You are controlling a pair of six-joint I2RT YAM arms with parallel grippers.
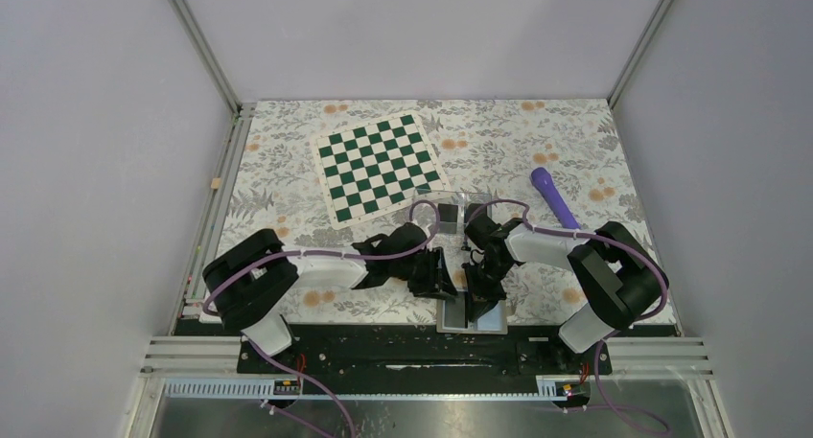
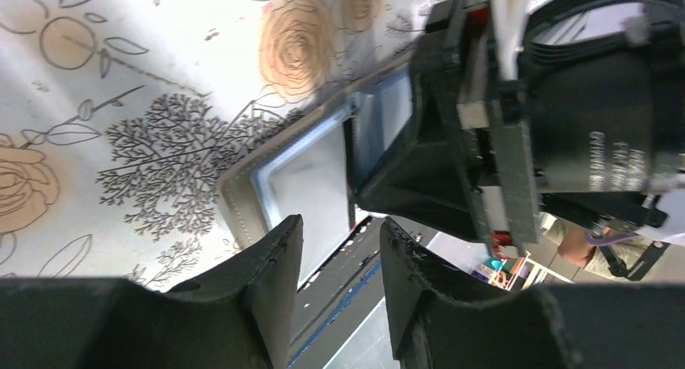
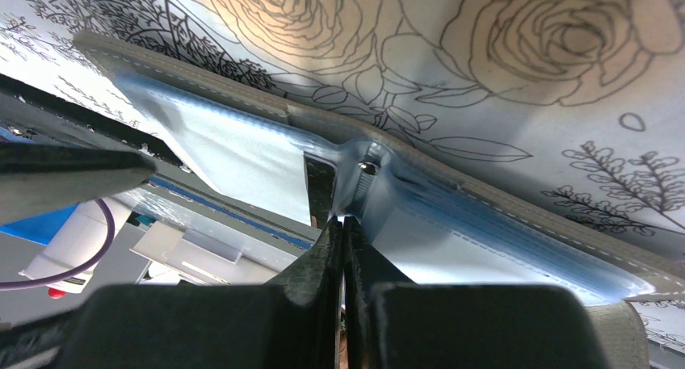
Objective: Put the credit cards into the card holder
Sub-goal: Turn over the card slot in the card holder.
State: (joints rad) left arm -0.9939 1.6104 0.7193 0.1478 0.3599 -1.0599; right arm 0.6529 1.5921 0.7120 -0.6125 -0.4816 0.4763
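Observation:
The taupe wallet (image 1: 473,315) lies open at the table's near edge, its light-blue inside up. My right gripper (image 3: 343,221) is shut, its tips pressed on the wallet's middle fold (image 3: 367,163). A dark strip (image 3: 321,187), probably a credit card's edge, shows in the pocket beside the fold. My left gripper (image 2: 339,228) hovers at the wallet's left half (image 2: 303,179), jaws partly apart with nothing between them. From above, both grippers meet over the wallet, left (image 1: 443,277) and right (image 1: 476,287). The clear card holder (image 1: 467,208) stands just beyond, a black card (image 1: 448,213) inside.
A green-and-white chessboard (image 1: 381,167) lies at the back left. A purple cylinder (image 1: 554,196) lies at the back right. The wallet overhangs the black rail (image 1: 383,347) at the near edge. Grey walls close in both sides.

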